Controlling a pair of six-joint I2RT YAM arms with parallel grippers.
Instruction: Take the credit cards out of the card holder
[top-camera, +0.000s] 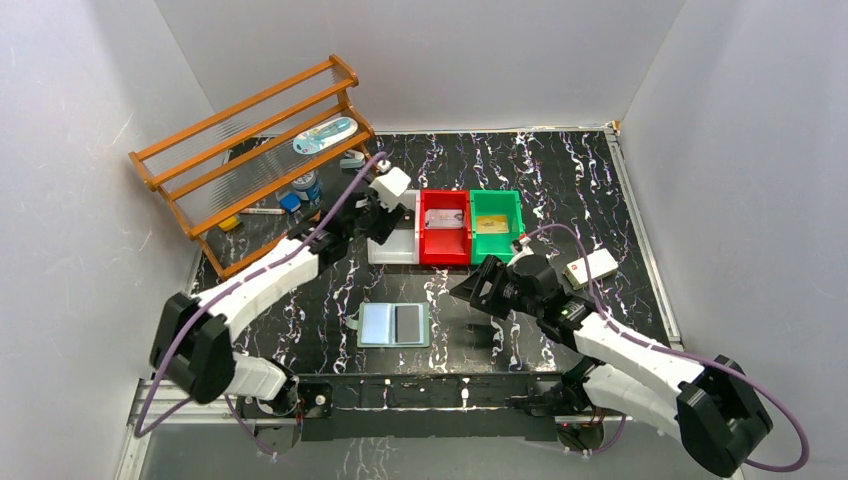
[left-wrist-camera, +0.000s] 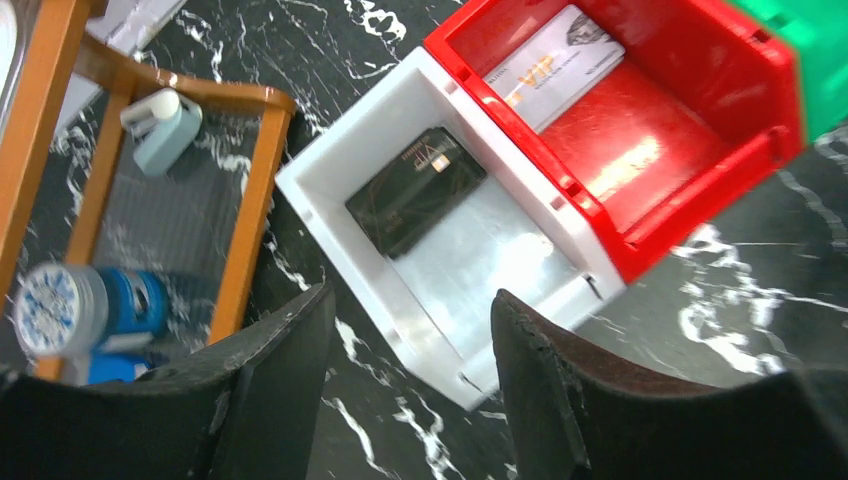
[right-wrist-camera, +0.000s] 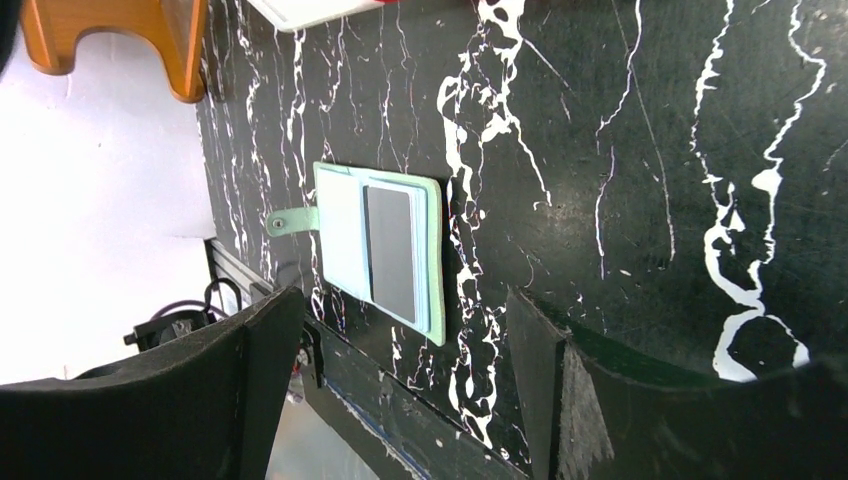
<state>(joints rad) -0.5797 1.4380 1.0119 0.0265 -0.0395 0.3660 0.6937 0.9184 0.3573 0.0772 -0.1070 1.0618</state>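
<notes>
left gripper (left-wrist-camera: 410, 305) and right gripper (right-wrist-camera: 400, 300) spread wide, empty. tugging what may be a dark card (right-wrist-camera: 390, 255) could drag the flat grey-green card holder (right-wrist-camera: 338, 235).

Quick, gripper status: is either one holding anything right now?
Left gripper: open, empty, above the white bin.
Right gripper: open, empty, near the card holder.

Finding: you are operating in a robot lab test cell. Plain white panels (top-camera: 70, 150) enclose the black marbled surface (top-camera: 570, 180) at 9, 12 and 3 o'clock. The left arm (top-camera: 260, 285) and right arm (top-camera: 630, 350) are bolted to a mounting rail (top-camera: 430, 392) at 6 o'clock. A wooden rack (top-camera: 240, 120) stands at 10 o'clock.
</notes>
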